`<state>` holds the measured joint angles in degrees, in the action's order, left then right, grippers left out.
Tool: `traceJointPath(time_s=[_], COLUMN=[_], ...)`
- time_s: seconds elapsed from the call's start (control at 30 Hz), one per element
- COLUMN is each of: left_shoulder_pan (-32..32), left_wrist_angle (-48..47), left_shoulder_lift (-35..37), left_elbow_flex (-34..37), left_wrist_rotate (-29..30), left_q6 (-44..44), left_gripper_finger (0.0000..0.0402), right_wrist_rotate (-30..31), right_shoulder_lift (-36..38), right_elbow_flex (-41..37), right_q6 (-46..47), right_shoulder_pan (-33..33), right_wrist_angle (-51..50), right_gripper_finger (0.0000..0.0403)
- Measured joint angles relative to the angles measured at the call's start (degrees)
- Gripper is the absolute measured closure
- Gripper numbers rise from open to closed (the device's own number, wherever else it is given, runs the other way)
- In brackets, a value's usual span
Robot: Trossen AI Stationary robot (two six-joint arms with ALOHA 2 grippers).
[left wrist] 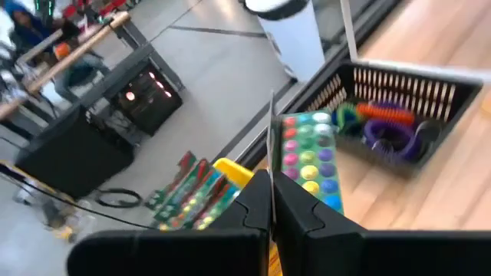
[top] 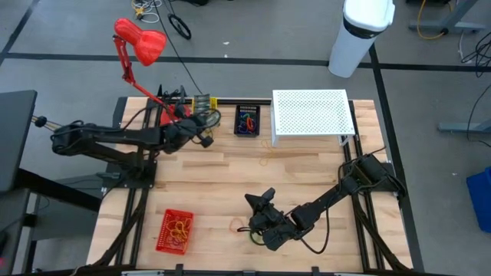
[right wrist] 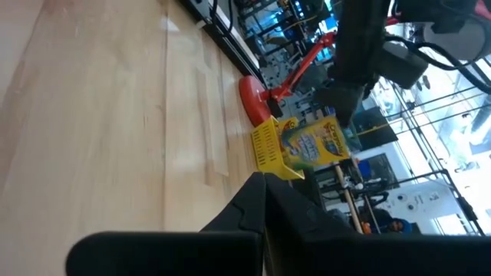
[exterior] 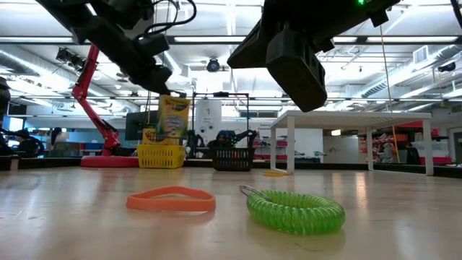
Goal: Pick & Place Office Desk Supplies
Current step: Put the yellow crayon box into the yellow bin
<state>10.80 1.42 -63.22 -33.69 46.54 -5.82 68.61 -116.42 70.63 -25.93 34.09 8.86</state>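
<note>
**Crayon box held above the yellow basket at the back edge**

While the middle of the table [top: 230, 165] lies bare, giving me open room, the back edge is crowded: the red lamp [top: 140, 42] base, the yellow basket [top: 201, 103], the black basket [top: 247, 121] and the white perforated riser [top: 311, 113] stand in a row there.

My left arm reaches in from the left side, its left gripper [top: 201, 121] raised over the yellow basket. From the left wrist, its fingers are pinched close together on the thin edge of a crayon box [left wrist: 307, 157]; the low view shows that box [exterior: 172, 115] hanging upright just above the yellow basket [exterior: 159, 154].

My right arm stretches along the front, its right gripper [top: 261, 203] raised near the front edge with its fingers pressed together on nothing.

Only the low view shows me clearly what lies beneath it: an orange rubber band [exterior: 171, 199] and a green coil loop [exterior: 294, 209], side by side on the wood. From above I also see a red tray [top: 175, 230] of bands at the front left. The left wrist best shows purple, orange and green coils [left wrist: 387, 123] in the black basket.
</note>
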Motion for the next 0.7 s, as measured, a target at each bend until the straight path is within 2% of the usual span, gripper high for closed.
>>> traceJointPath(time_s=[0.13,0.27,0.43,0.7], left_shoulder_pan=[1.8,6.1,10.4,13.7], left_wrist_angle=[-3.1,-3.3,-3.1,-3.5], left_shoulder_lift=[1.1,0.6,0.4,-0.5], left_elbow_flex=[0.0,0.0,0.0,0.0], left_wrist_rotate=[-1.1,-6.9,-8.0,-9.1], left_q6=[-5.2,-9.6,-14.1,-19.6], left_gripper_finger=[0.0396,0.0397,0.0397,0.0395], right_wrist_rotate=[-0.3,-0.3,-0.6,-0.9], right_shoulder_lift=[0.0,0.0,0.0,0.0], right_elbow_flex=[0.0,0.0,-0.6,-1.4], right_q6=[0.1,0.2,0.2,0.7], right_shoulder_pan=[0.0,0.0,0.0,0.0], right_wrist_angle=[0.0,0.0,0.1,0.4], right_gripper_finger=[0.0393,0.0392,0.0399,0.0394])
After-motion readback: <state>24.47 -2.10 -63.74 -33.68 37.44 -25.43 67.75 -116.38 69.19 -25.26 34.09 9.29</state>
